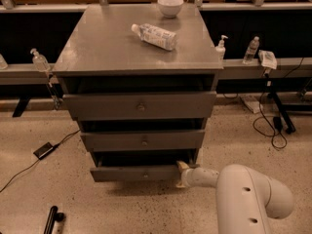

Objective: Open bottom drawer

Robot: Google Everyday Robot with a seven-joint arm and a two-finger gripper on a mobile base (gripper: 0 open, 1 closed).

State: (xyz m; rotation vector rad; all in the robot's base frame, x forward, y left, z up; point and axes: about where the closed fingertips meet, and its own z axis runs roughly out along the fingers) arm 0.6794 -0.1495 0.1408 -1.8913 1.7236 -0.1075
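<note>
**Gripper at the right end of the lowest drawer front**

On the floor by the left edge lies a small black box [43, 150] on a cable, well clear of the work. The grey cabinet [97, 48] stands in the middle. A plastic bottle [155, 36] lies on its side right of the top's centre, and a white bowl [170, 6] sits at the top's far edge.

Three drawer fronts stack below the top. The bottom drawer [122, 173] is the slimmest, just above the floor, and its long axis runs left to right. A dark gap shows above it, so it looks slightly pulled out, though I cannot say by how much. Its small knob [145, 175] sits at the centre of the front.

The gripper [183, 173] is at the right end of that front, touching or just beside its corner, with the knob to its left. The pale arm [243, 194] reaches in from the lower right. Whether the gripper is clamped on the drawer's edge or standing apart cannot be told. The drawer should slide out toward the camera, so the pull probably runs across its long axis, back along the arm.
</note>
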